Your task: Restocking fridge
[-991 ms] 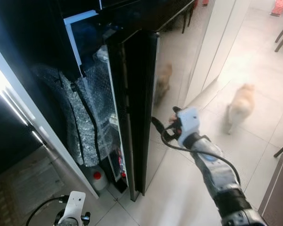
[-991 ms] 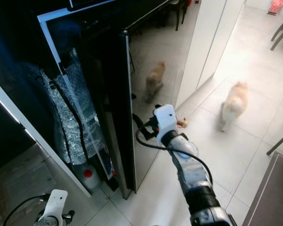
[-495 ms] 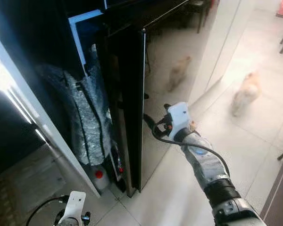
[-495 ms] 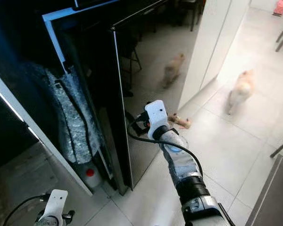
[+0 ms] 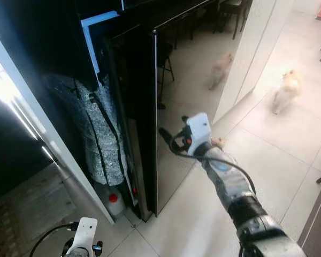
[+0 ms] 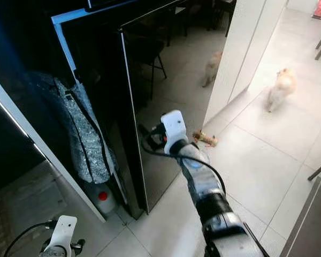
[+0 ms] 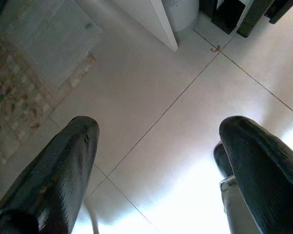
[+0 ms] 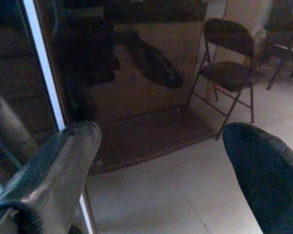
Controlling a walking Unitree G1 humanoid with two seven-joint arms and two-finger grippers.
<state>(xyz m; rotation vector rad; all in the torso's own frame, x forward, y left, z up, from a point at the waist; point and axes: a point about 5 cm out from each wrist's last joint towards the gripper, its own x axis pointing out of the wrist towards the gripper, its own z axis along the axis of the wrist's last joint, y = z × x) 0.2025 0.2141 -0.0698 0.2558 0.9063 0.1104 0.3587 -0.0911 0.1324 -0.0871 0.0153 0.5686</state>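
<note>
Nearest the robot, the left gripper (image 7: pixel 156 161) hangs idle low over the tiled floor (image 7: pixel 151 97), its jaws spread wide with nothing between them. Further forward, the right gripper (image 5: pixel 166 136) reaches out at the end of the silver arm to the glossy black fridge door (image 5: pixel 187 91), its jaws spread apart and empty, their tips at or just off the door's front face near the free edge; whether they touch it cannot be told. The door stands ajar, and in the gap stands a bulky bundle in crinkled silvery bubble wrap, with a white jug with a red cap (image 5: pixel 113 202) low down at the bottom of the opening. Judged from this, the door is stiff, heavy and smooth, so a flat push on the glass would likely slide; the free vertical edge looks like the better place to hook or press, and it should swing on its hinges without flexing. The mirror-like face reflects a folding chair (image 8: pixel 229 58). Beyond, on the pale tiles, a small object (image 6: pixel 205 139) lies by the white cabinet (image 5: pixel 251 53), and a light-furred dog (image 5: pixel 286 91) stands well apart from the arm.
</note>
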